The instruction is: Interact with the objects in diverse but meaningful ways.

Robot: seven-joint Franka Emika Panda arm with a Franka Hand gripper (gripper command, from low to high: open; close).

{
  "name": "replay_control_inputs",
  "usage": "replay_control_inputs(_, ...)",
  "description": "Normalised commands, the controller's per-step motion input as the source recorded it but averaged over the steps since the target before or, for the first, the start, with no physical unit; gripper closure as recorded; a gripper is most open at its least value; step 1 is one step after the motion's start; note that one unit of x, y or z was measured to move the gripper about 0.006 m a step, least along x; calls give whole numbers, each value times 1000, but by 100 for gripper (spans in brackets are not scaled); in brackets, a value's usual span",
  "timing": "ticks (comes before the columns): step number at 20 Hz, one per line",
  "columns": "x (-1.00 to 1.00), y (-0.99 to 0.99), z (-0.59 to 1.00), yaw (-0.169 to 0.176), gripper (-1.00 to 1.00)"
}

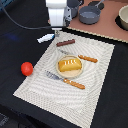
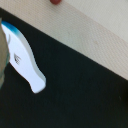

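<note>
Hand (image 1: 56,30) over placemat (image 1: 95,90) edge — white-blue piece (image 1: 45,38) beside.

Bread loaf (image 1: 69,64), golden-yellow: 1.
Tomato (image 1: 27,68), red: 1.
Sausage (image 1: 65,43), brown: 1.
Small white-blue piece (image 1: 45,38): 1.
Round beige plate (image 1: 59,73): 1.
Wooden-handled utensils: 2, a knife (image 1: 66,80) and a fork (image 1: 80,56).
Blue-grey cookware: 2, a frying pan (image 1: 90,14) and a pot (image 1: 123,18).
Woven placemat (image 1: 50,95): 1.

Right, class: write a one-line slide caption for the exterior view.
Gripper above small white-blue piece; bread loaf on plate, tomato aside.
</note>
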Motion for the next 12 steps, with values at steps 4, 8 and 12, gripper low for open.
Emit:
replay_control_inputs(4,-101,-778,232,-28,-100)
replay_control_inputs(8,-105,-574,51,-132,-100)
replay_control_inputs(12,-71,-499,0,-181,-100)
